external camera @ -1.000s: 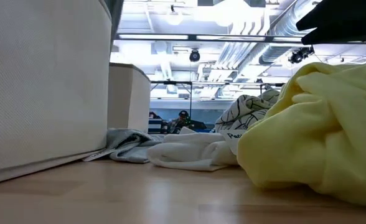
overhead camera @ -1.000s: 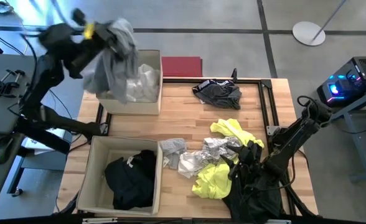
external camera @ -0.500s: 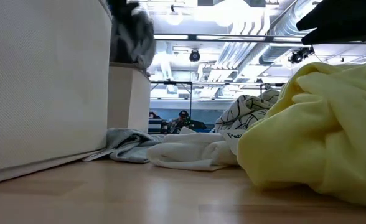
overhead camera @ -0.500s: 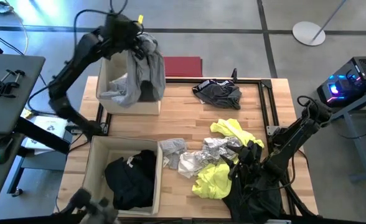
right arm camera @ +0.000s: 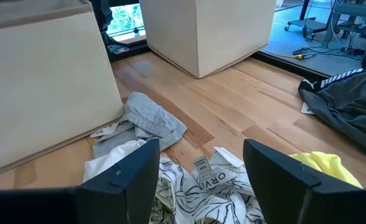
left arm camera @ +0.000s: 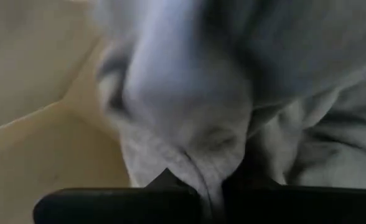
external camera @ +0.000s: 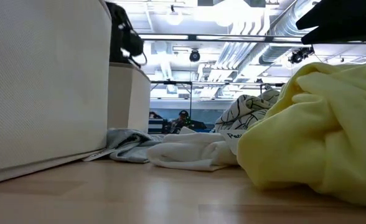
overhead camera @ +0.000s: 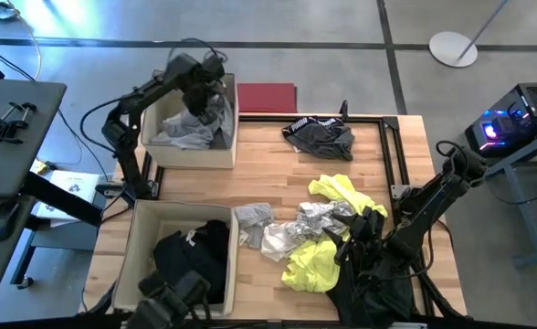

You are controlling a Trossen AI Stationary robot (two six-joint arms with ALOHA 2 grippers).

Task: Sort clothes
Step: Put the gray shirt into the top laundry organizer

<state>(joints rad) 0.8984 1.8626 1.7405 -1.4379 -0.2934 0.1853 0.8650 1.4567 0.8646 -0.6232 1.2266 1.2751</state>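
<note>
- High view: the left gripper (overhead camera: 205,84) is down inside the far beige box (overhead camera: 221,157), jaws pressed shut on a grey garment (overhead camera: 195,128). The near beige box (overhead camera: 136,265) holds black clothes (overhead camera: 195,260). A dark garment (overhead camera: 320,137) lies alone near the table's far edge, with bare wood around it. The neon yellow garment (overhead camera: 328,256), a white patterned garment (overhead camera: 296,233) and a small grey garment (overhead camera: 253,217) lie bunched together. The right gripper (overhead camera: 364,233) hangs over this pile, near the table's right edge.
- Low view: the yellow garment (external camera: 314,137) fills the right side; bare wood lies in front.
- Left wrist view: grey cloth (left arm camera: 233,93) fills the view, against the box wall (left arm camera: 33,124).
- Right wrist view: the right gripper's (right arm camera: 198,186) jaws are spread wide, holding nothing, above the white patterned garment (right arm camera: 189,186).
</note>
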